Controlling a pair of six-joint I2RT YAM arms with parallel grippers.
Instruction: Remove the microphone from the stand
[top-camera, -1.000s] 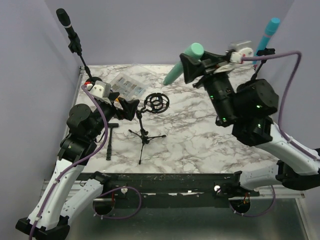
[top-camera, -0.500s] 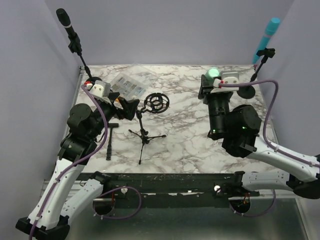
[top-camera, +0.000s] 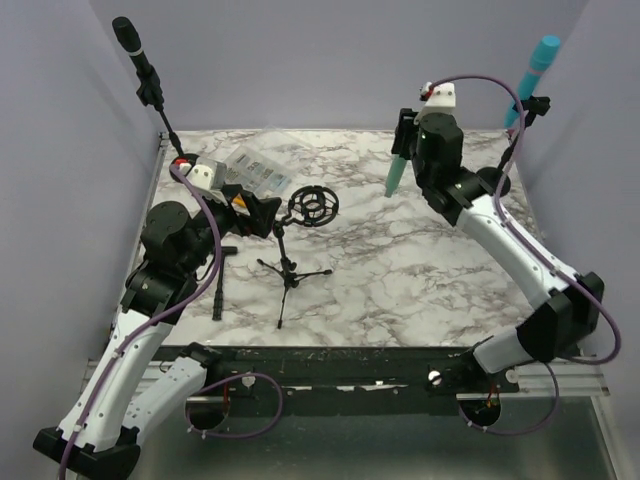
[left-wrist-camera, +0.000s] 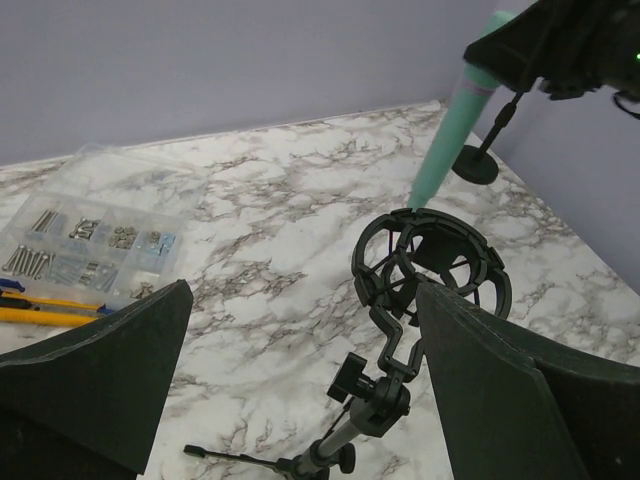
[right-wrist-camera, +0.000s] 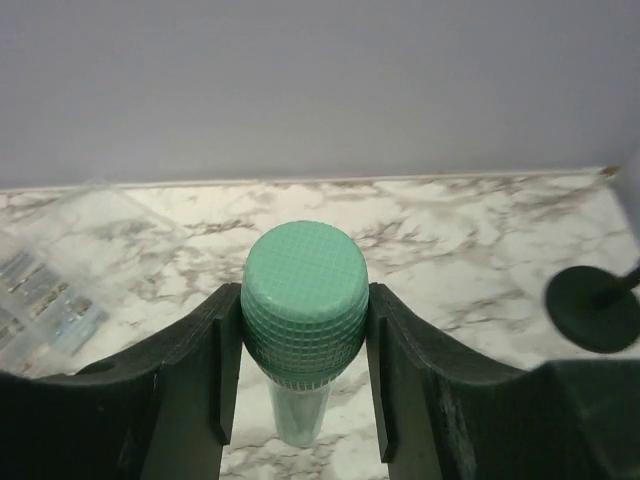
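"Where was the green microphone (top-camera: 396, 172)?"

"In the right claw (right-wrist-camera: 304, 335), which was squeezed tight on both sides of its round head. The head was up and the thin end pointed down at the marble table (top-camera: 400, 270) (I could not tell if it touched)."

"And the stand (top-camera: 290, 270)?"

"It stood on its little legs. The microphone was out of its black ring (top-camera: 313, 205). From above, the microphone was at 2 o'clock from the ring, well apart."

"What about the left claw (top-camera: 262, 213)?"

"Wide open, holding nothing, just beside the ring at 9 o'clock."

"Anything else?"

"A clear box of screws (top-camera: 255, 170), at 10 o'clock from the ring."
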